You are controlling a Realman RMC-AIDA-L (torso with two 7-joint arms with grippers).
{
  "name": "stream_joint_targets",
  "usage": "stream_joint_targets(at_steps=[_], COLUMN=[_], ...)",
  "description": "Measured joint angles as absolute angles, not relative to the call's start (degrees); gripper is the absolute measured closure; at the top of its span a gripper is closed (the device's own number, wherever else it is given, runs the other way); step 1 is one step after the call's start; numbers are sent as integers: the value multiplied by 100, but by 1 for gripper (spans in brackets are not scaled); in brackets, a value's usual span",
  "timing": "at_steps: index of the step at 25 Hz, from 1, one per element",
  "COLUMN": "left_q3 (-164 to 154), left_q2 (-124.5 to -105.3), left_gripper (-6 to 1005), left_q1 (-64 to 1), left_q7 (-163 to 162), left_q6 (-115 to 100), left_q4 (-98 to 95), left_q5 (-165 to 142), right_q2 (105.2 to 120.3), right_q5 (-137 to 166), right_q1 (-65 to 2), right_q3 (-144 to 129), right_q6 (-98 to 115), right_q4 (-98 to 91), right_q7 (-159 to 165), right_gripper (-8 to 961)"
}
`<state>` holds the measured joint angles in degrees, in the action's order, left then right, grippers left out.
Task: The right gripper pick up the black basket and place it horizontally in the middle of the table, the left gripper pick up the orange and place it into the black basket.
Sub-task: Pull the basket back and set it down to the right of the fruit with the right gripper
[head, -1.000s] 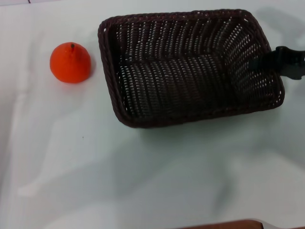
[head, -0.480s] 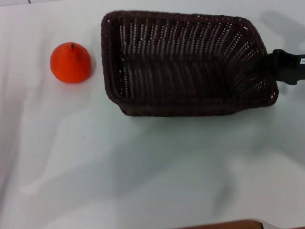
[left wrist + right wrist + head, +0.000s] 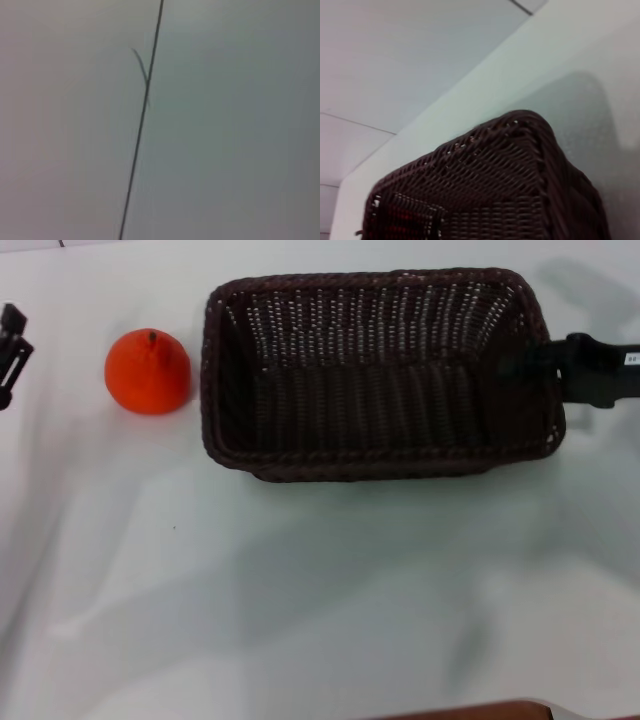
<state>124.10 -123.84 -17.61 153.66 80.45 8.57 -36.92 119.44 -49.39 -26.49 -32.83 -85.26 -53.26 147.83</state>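
The black basket (image 3: pixel 380 454) lies lengthwise across the far middle of the white table (image 3: pixel 300 590), its opening facing up. My right gripper (image 3: pixel 528 365), a slim black arm coming in from the right, is opening at the basket's right short wall. The right wrist view shows the basket's woven outer wall and a corner (image 3: pixel 520 165) up close. The orange (image 3: pixel 148 372) sits on the table just left of the basket, apart from it. A bit of my left gripper (image 3: pixel 10 355) shows at the left edge, left of the orange and not touching it.
The left wrist view shows only a pale surface crossed by a thin dark line (image 3: pixel 142 115). A brown edge (image 3: pixel 470 710) shows at the near side of the table. Bare tabletop lies in front of the basket and the orange.
The basket has swung from tilted and skewed to level and square with the table, and shifted slightly left. The left gripper has come into view at the left edge. The orange has not moved.
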Motion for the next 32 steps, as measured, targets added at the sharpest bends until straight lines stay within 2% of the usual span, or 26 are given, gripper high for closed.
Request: stream_joint_targets(at_steps=[7, 16, 24, 32], left_q3=[11604, 10659, 9976, 9850], left_q2=[-12356, -12285, -12261, -12211], left_gripper=[101, 102, 218, 367], left_q1=[-1779, -2147, -2626, -2702], left_q7=[14676, 14227, 14140, 14135], left_q6=[7216, 5534, 4626, 4374], left_q4=[1309, 1621, 1598, 1630], left_q5=[-3700, -3701, -3700, -3700], right_q2=[11919, 11891, 11834, 11814], right_q5=[-5089, -5085, -5072, -5106], right_q1=[-2659, -2177, -2133, -2215], right_q3=[-3335, -3039, -2649, -2583], right_q6=[-8654, -8986, -9020, -8983], right_q4=[-5475, -5925, -5950, -5971], right_q7=[14727, 14780, 14664, 14563], right_gripper=[387, 390, 390, 390])
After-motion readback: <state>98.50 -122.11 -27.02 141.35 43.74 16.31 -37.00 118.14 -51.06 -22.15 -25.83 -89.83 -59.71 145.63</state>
